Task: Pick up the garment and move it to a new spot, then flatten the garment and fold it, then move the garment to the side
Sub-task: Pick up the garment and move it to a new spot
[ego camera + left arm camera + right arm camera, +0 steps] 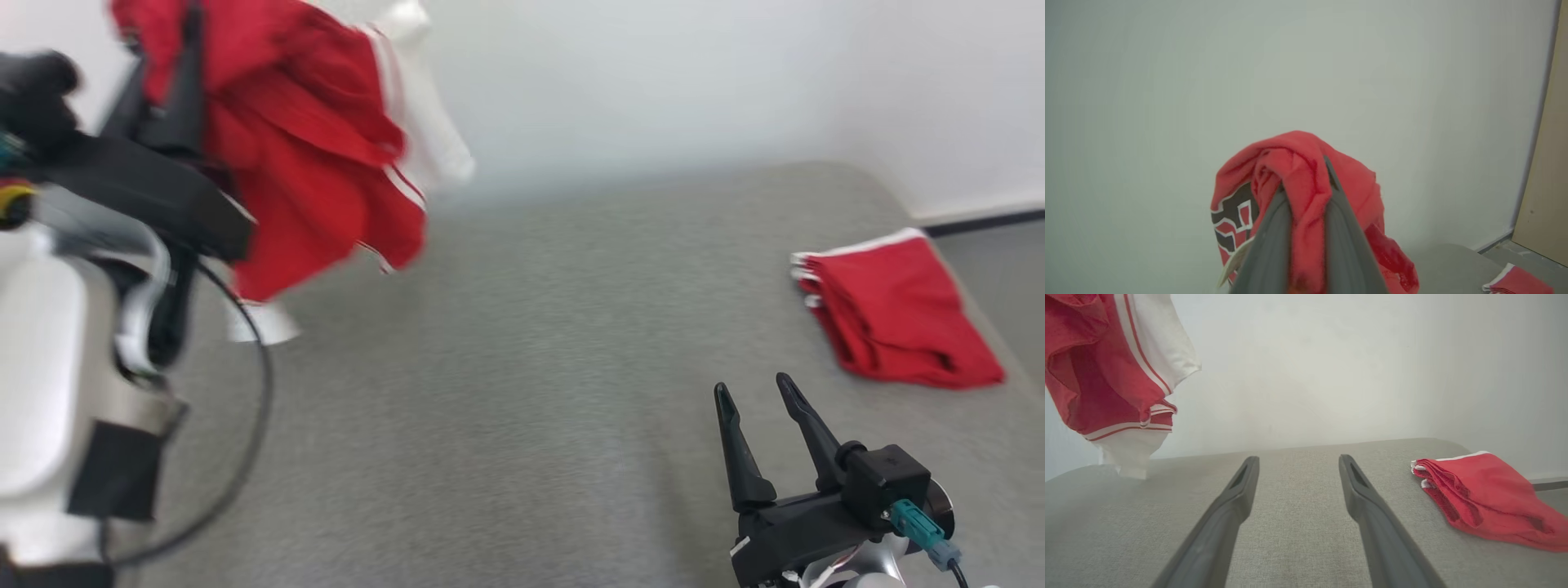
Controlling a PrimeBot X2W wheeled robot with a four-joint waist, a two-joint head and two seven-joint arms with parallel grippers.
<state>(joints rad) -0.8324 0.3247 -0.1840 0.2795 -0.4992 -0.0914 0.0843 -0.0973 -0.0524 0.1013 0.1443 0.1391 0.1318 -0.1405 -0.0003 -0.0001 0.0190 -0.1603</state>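
A red garment with white trim and white sleeves hangs in the air at the upper left of the head view, its lowest white end just above the grey table. My left gripper is shut on a bunch of its red cloth, which drapes over the fingers and shows a black and white print. The garment also hangs at the upper left of the right wrist view. My right gripper is open low at the front right, with nothing between its fingers.
A second red garment, folded with a white edge, lies at the table's far right near its edge; it is also seen as a red pile. A white wall stands behind the table. A tan panel is at the right.
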